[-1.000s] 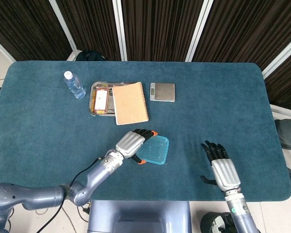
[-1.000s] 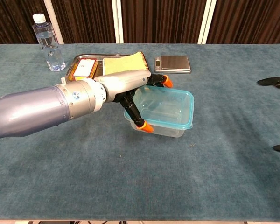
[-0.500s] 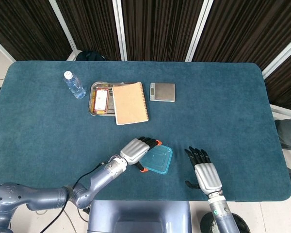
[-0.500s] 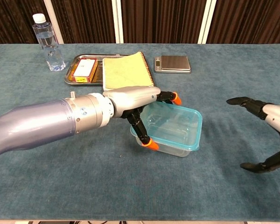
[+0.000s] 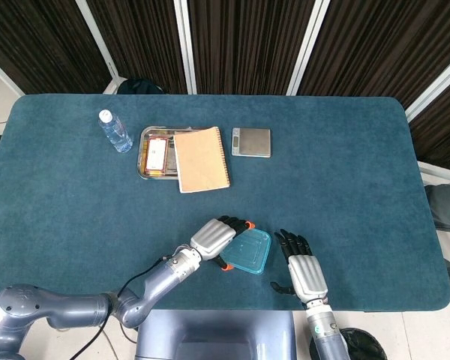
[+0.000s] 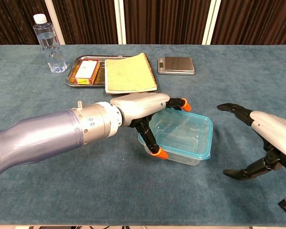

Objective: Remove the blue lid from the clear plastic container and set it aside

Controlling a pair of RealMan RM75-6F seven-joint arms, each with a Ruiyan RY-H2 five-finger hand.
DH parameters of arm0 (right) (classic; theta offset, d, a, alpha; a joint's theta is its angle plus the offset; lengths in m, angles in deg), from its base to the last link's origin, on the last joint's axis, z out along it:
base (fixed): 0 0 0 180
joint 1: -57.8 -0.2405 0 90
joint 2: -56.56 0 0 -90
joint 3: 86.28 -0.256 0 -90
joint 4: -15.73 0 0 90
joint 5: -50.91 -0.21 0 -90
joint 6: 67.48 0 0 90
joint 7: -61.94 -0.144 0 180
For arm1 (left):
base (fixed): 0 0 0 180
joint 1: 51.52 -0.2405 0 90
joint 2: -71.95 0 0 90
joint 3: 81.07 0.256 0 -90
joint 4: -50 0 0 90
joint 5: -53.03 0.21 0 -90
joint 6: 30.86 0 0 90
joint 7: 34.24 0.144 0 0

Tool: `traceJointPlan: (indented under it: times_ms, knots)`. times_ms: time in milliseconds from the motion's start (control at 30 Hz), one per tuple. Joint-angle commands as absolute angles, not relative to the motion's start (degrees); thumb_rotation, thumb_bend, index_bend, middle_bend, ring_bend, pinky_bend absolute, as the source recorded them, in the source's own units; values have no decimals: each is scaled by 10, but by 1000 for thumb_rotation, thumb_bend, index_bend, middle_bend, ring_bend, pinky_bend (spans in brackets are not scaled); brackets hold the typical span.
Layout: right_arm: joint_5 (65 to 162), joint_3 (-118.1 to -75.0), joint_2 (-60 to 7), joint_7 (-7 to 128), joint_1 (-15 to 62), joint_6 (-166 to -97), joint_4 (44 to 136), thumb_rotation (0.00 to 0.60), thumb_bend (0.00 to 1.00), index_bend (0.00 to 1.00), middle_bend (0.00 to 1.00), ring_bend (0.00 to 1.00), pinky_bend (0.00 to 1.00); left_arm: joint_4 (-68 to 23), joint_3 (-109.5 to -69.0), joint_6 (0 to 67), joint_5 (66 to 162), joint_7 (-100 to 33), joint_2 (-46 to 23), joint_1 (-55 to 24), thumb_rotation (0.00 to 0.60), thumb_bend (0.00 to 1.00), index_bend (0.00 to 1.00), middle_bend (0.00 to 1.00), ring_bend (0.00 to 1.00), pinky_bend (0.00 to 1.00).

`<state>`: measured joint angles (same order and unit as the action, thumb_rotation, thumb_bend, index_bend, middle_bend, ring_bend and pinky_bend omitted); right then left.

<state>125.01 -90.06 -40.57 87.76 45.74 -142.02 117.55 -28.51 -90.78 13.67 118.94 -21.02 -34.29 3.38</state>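
The clear plastic container [image 6: 183, 140] sits near the front edge of the table [image 5: 345, 172], a little right of its middle, with the blue lid [image 5: 250, 250] on top. The left hand [image 6: 143, 107] grips the container's left end: its orange-tipped fingers [image 6: 183, 102] reach over the far left corner of the lid while another fingertip presses at the near left corner. In the chest view the container looks slightly tilted, its left side raised off the cloth, though whether it is fully lifted cannot be told.

Just right of the container, apart from it, the right hand [image 5: 306, 273] hovers by the front edge with its dark fingers spread and its thumb held away, holding nothing.

Toward the back left part of the table stand the other things, all well apart from the container: a water bottle [image 5: 115, 131] upright nearest the left edge, a metal tray [image 5: 145, 142] holding a small red-and-white box [image 5: 157, 154], a spiral notebook [image 5: 202, 159] lying over the tray's right side, and a small scale [image 5: 251, 142] just right of the notebook. Nothing lies between the right hand and the container.
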Motion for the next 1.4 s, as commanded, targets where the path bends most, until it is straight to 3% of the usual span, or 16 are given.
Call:
traceJointPlan:
  times_ms: [33,1400]
  knots:
    - [1235,-911,-416,888,454,-1423,1185,600,245,0,0,0,0,-285,-908,138,1186,-208,-344,33,600,169,136,237,217,386]
    - [1185,-940,-480,921,425,-1451,1187,600,246,0,0,0,0,-302,-906,134,1167,-193,-341,33,600,169,136,238,217,393]
